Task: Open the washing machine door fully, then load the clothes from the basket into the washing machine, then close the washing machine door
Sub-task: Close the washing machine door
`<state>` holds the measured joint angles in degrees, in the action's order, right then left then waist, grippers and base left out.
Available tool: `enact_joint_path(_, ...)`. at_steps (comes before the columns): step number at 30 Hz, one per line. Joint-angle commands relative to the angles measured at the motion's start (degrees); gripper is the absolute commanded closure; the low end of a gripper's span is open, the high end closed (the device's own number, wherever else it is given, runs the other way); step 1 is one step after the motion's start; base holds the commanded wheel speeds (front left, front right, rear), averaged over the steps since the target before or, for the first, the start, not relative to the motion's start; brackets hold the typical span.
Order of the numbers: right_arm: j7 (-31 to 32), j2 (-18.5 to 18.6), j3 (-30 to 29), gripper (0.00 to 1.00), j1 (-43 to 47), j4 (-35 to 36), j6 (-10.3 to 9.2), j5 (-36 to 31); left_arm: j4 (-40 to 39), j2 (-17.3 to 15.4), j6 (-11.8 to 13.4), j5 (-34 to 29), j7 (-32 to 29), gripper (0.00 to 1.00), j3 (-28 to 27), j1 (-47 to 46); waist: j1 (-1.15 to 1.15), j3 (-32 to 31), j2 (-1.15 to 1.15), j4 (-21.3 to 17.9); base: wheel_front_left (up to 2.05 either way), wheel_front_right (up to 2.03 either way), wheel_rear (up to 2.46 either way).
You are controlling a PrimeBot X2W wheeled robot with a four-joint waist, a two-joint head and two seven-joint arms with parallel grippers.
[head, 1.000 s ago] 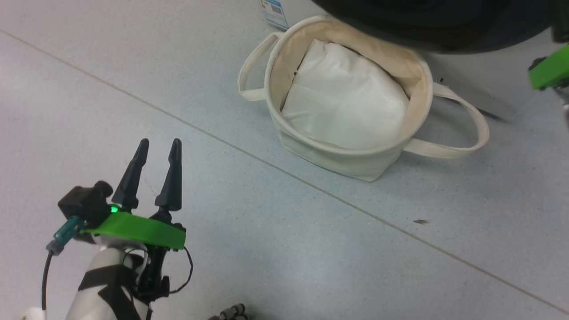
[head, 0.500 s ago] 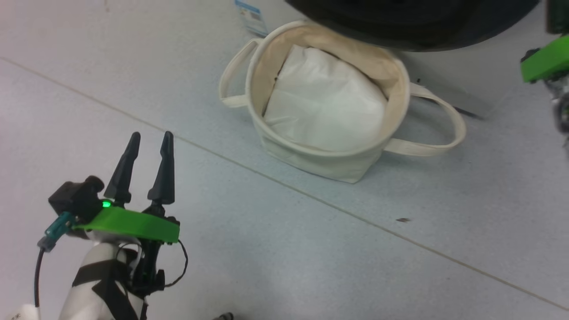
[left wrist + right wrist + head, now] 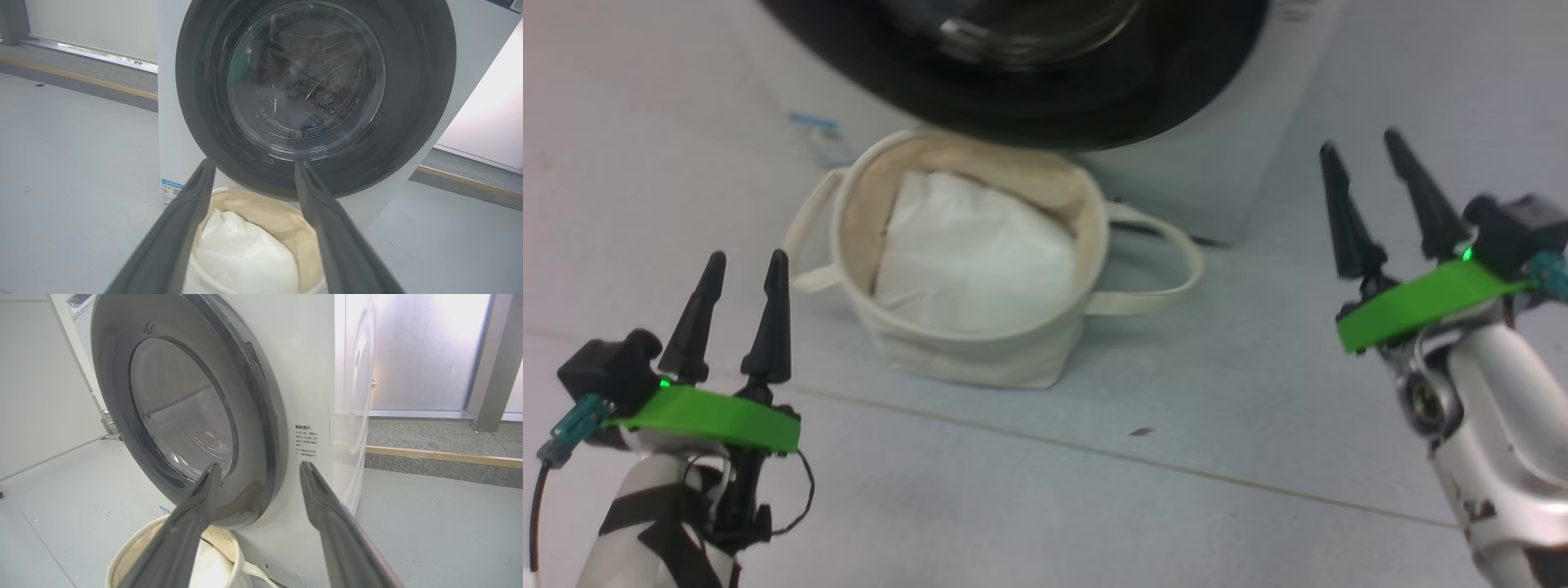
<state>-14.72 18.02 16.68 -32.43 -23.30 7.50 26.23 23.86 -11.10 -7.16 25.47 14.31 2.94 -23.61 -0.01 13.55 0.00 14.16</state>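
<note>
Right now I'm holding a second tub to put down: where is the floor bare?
Bare floor: in front of the basket, between the left tool and right tool. Crowded: behind the basket, just under the washing machine door.

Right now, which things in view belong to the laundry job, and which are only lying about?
For the job: washing machine; washing machine door, shut; cream canvas basket; left claw; right claw.
Lying about: white pillow-like bundle inside the basket; dark speck on the floor.
</note>
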Motion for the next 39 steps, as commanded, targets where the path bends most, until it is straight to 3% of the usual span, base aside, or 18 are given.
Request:
enact_joint_path(1,-0.28,-0.41,0.22,0.0,0.58,2.2,-0.01,-0.1,-1.35,-2.54,-0.33,0.61,0.69,0.0,-1.61,-0.27,0.01,-4.68,0.0,-5.3,0.0,0.0,0.0)
enact_joint_path(6,-0.28,-1.52,-1.61,0.0,6.89,5.44,-0.01,0.75,-0.88,-5.0,-0.33,3.0,0.69,0.0,-1.5,1.74,0.01,-7.56,0.0,-9.92,0.0,0.0,0.0)
enact_joint_path(14,-0.28,-2.84,-7.93,0.0,15.65,9.22,-0.01,0.59,-1.67,-5.83,-0.33,4.68,0.69,0.0,-4.95,5.5,0.01,-9.28,0.0,-14.16,0.0,0.0,0.0)
enact_joint_path(39,-0.28,-4.12,-10.79,0.0,18.14,10.55,-0.01,-1.64,-4.23,-4.06,-0.33,4.22,0.69,0.0,-6.0,8.25,0.01,-10.29,0.0,-14.75,0.0,0.0,0.0)
